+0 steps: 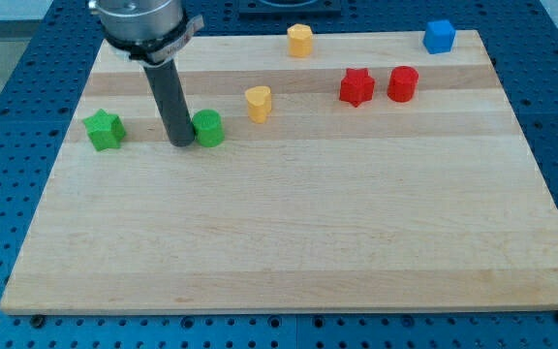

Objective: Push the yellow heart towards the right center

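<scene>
The yellow heart (pixel 258 102) lies on the wooden board (pixel 289 242), left of the middle in the upper part. My tip (pixel 180 142) rests on the board at the left, touching or nearly touching the left side of a green round block (pixel 207 127). The tip is left of and slightly below the yellow heart, with the green round block between them.
A green star (pixel 104 129) sits at the view's left. A second yellow block (pixel 300 40) lies at the top edge. A red star (pixel 356 86) and a red block (pixel 403 84) sit right of centre. A blue cube (pixel 439 36) is at the top right corner.
</scene>
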Tool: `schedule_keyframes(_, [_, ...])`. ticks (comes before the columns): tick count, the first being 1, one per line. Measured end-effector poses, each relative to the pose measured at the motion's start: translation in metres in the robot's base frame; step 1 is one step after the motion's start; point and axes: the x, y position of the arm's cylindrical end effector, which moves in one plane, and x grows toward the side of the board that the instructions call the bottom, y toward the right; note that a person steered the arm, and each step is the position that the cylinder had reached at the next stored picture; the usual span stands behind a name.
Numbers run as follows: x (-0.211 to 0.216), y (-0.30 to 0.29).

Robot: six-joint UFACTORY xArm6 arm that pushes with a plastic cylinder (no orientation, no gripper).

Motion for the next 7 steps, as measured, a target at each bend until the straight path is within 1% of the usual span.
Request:
schedule_keyframes(1, [-0.027,-0.001])
schedule_keyframes(2, [-0.031,0.012])
schedule_keyframes(4, [-0.065,0.047])
schedule_keyframes(6, [-0.057,0.118])
schedule_keyframes(7, [-0.033,0.151])
